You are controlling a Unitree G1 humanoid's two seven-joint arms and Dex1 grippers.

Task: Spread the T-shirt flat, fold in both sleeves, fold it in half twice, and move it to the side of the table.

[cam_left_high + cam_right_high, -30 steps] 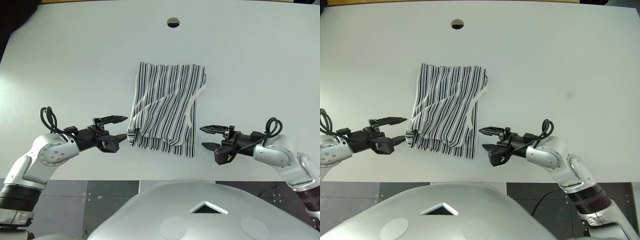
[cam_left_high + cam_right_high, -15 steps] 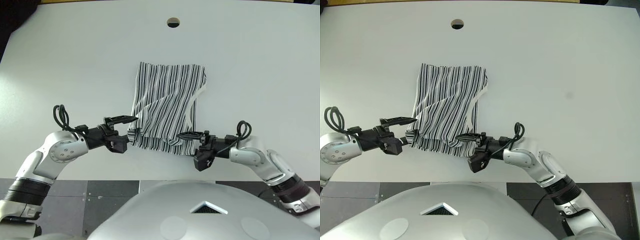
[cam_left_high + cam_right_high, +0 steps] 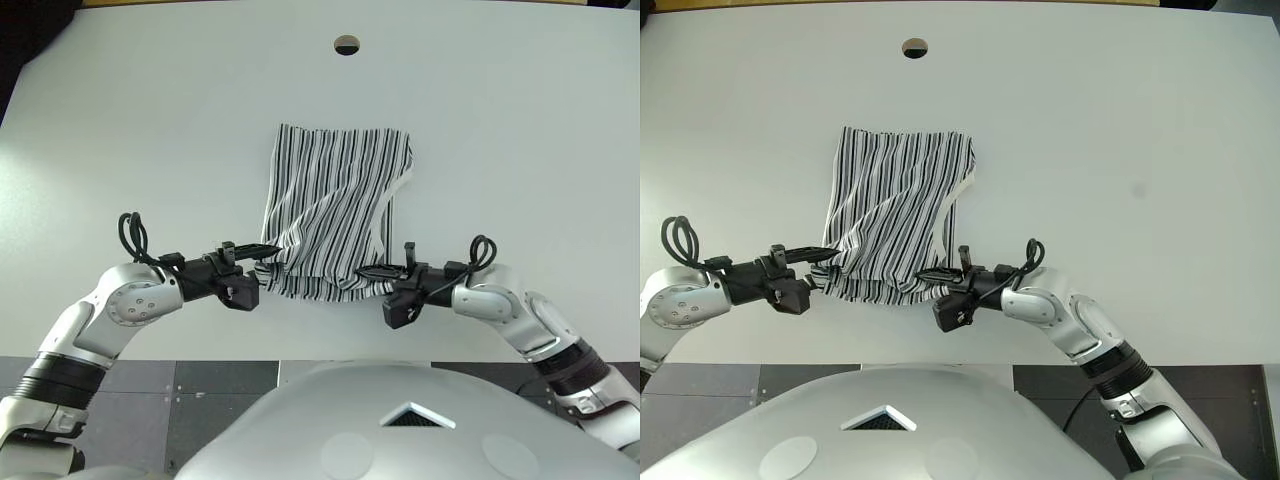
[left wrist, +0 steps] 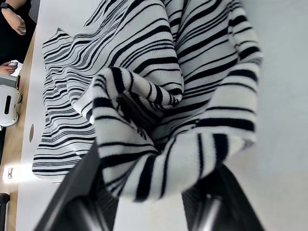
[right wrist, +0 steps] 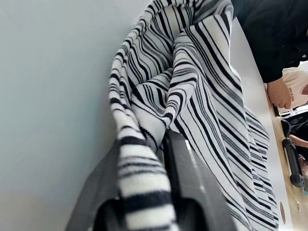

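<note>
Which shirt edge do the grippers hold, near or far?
The near edge of the shirt, closest to the robot: the left gripper pinches its left corner, the right gripper its right corner. The far edge lies flat, untouched.

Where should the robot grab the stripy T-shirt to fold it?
By its two near corners, coming in from each outer side. The T-shirt has a bunched near edge there, easy to pinch. The left gripper and right gripper are at those corners.
</note>
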